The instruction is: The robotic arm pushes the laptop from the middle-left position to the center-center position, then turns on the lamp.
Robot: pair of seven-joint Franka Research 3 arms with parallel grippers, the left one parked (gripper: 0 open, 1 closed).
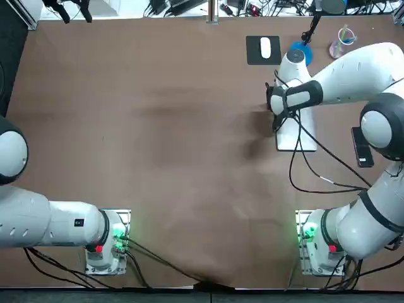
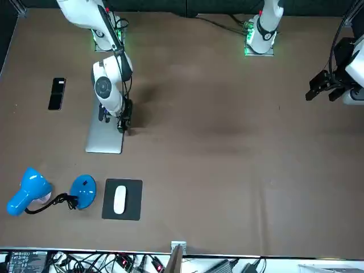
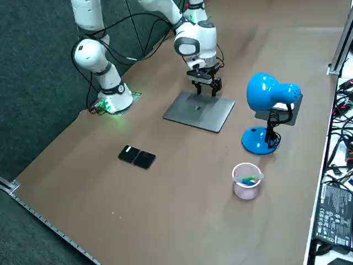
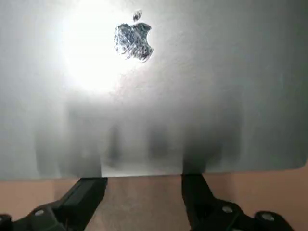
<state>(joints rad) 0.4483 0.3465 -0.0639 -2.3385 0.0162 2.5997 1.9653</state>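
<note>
At the laptop's [image 1: 287,139] nine-o'clock edge from overhead, right gripper [image 1: 276,122] sits, fingers spread and empty; it looks stiff, slick, so push edge-on, low.

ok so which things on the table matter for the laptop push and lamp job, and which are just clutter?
Job:
laptop
lamp
right gripper, open, at the laptop's edge

Lying about:
phone
mouse
mouse pad
pink cup
</note>
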